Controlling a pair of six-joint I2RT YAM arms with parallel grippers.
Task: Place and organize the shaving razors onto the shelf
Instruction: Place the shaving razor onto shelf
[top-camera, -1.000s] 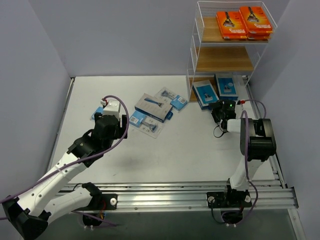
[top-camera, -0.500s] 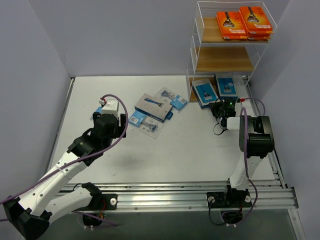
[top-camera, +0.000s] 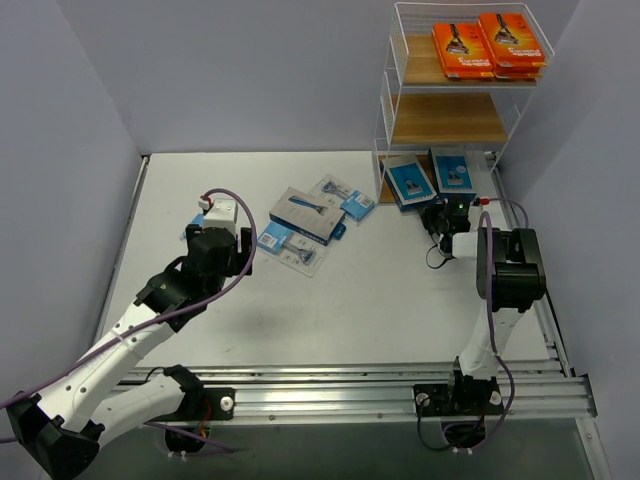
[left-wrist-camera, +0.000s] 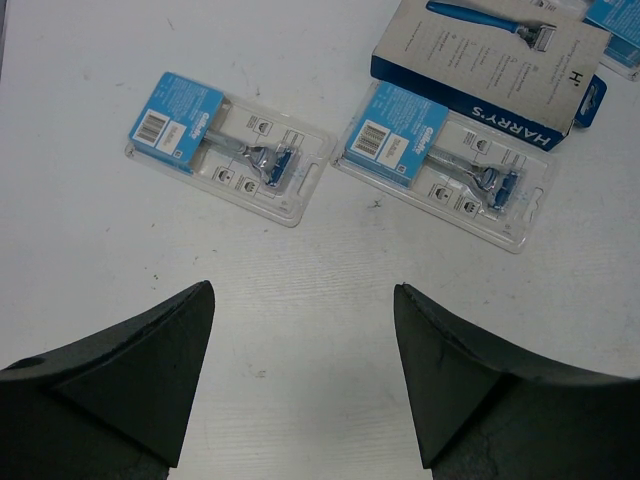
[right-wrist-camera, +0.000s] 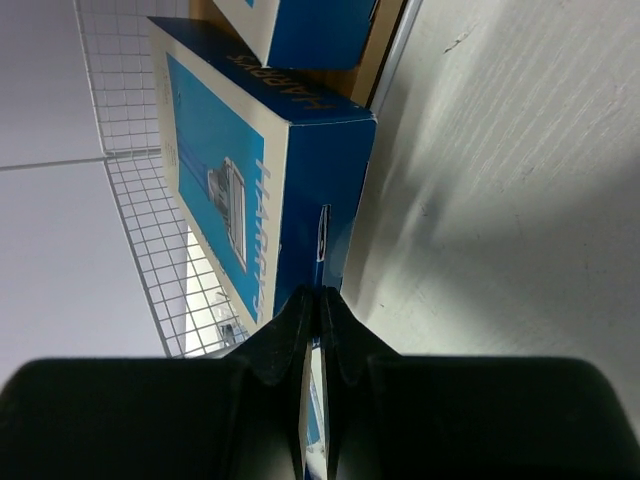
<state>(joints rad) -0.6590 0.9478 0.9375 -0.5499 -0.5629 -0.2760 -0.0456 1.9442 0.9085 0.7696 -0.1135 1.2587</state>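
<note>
The job looks about half done. Orange packs (top-camera: 489, 45) lie on the top board of the shelf (top-camera: 385, 110). Two blue boxes (top-camera: 410, 185) lie side by side on its bottom board. Four more packs wait on the surface (top-camera: 400, 300), well to the left of the shelf. They are a grey box (top-camera: 307, 213) and three clear packs (top-camera: 290, 245). One clear pack is partly hidden under the left arm (top-camera: 150, 300).

The right claw (right-wrist-camera: 320, 297) is closed, right at the front of the shelf. Its tips seem to touch the near end of one blue box (right-wrist-camera: 215, 180). It looks like it holds the thin hang tab there. I think it is nudging the box in to make it neat. That box lies flat, picture side up. Its long side runs from the front of the shelf toward the back, a little crooked. Its near end pokes out of the front a bit.

The left claw (left-wrist-camera: 302, 290) is open and holds nothing. It hangs over the surface far left of the shelf, with clear packs just ahead of it. The grey box lies flat, and its long side points roughly toward the shelf.
</note>
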